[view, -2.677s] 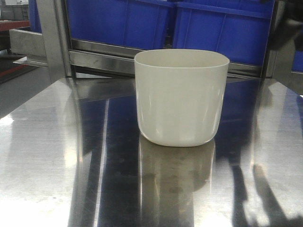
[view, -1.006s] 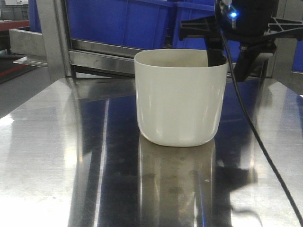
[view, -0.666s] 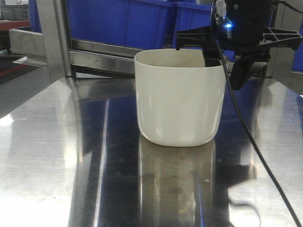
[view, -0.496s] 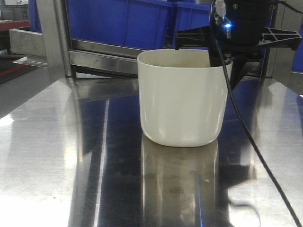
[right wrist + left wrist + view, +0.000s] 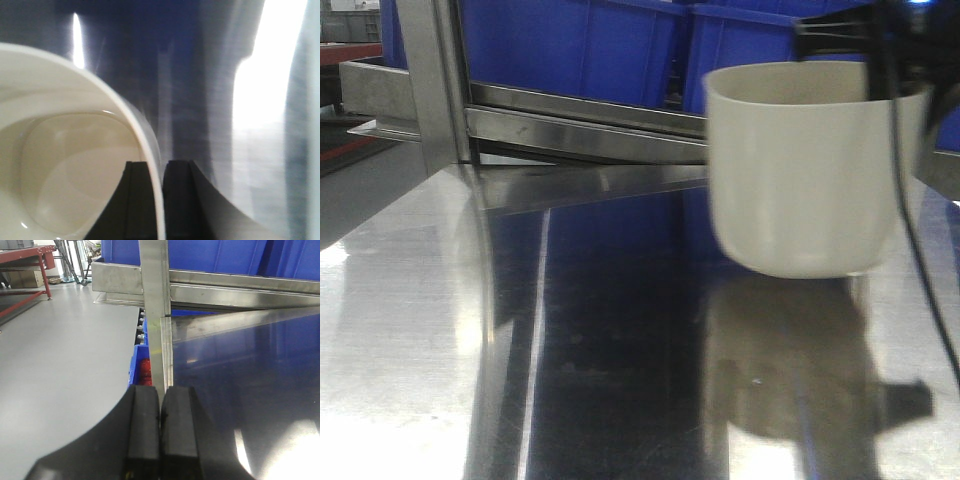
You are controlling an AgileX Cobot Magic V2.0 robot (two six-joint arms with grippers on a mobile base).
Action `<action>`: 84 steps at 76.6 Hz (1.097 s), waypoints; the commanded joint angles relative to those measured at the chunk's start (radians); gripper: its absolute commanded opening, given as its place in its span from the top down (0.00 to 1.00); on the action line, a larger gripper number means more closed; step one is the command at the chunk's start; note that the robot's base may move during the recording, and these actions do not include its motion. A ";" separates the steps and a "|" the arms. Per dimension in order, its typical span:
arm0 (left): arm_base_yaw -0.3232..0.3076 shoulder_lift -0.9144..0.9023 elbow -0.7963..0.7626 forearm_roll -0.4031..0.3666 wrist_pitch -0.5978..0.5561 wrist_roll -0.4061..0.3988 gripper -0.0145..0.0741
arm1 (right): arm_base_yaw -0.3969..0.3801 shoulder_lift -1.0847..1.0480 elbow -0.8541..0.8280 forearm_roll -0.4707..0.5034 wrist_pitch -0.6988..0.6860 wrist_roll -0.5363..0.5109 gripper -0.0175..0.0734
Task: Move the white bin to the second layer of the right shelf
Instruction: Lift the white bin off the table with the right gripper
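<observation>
**A:** Where is the white bin (image 5: pixel 805 170)?

**B:** On the right of the front view, upright with its mouth up, in front of the blue crates (image 5: pixel 580 45). Its base seems to hang just clear of the steel table (image 5: pixel 420 350), though the blur makes that gap hard to judge.

**A:** What holds it?

**B:** The right gripper (image 5: pixel 156 200). From its wrist camera, one finger sits inside the tub and one outside. The bin's right wall is pinched between them at the rim.

**A:** And the other arm?

**B:** The left gripper (image 5: pixel 160 435) has its two pads pressed flat together with nothing between them. It sits over the table's left edge.

**A:** What stands close to the bin?

**B:** Behind it are the crates on their rack, and a steel rail (image 5: pixel 580 110) runs along the table's far edge. A steel post (image 5: pixel 430 80) rises at the far left corner, well apart from the bin. A black cable (image 5: pixel 900 190) hangs down across the bin's right side.

**A:** How much room is there?

**B:** Open steel stretches to the left of the bin and on the near side. Past the left edge lies grey floor (image 5: pixel 65 365). A red-framed bench (image 5: pixel 22 257) stands far off. A low blue crate (image 5: pixel 136 365) is tucked just beside that edge, below it.
</observation>
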 commanded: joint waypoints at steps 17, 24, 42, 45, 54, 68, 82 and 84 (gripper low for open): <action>-0.003 -0.014 0.037 0.000 -0.086 -0.005 0.74 | -0.256 -0.220 0.182 0.235 -0.155 -0.384 0.78; -0.003 -0.014 0.037 0.000 -0.086 -0.005 0.74 | -0.297 -0.263 0.225 0.243 -0.169 -0.389 0.78; -0.003 -0.014 0.037 0.000 -0.086 -0.005 0.74 | -0.314 -0.331 0.283 0.245 -0.204 -0.389 0.78; -0.003 -0.014 0.037 0.000 -0.086 -0.005 0.74 | -0.313 -0.336 0.283 0.245 -0.204 -0.389 0.78; -0.003 -0.014 0.037 0.000 -0.086 -0.005 0.74 | -0.313 -0.363 0.283 0.245 -0.206 -0.389 0.78; -0.003 -0.014 0.037 0.000 -0.086 -0.005 0.74 | -0.313 -0.456 0.303 0.236 -0.231 -0.389 0.78; -0.003 -0.014 0.037 0.000 -0.086 -0.005 0.74 | -0.313 -0.599 0.436 0.235 -0.371 -0.389 0.78; -0.003 -0.014 0.037 0.000 -0.086 -0.005 0.74 | -0.313 -0.634 0.468 0.235 -0.394 -0.389 0.78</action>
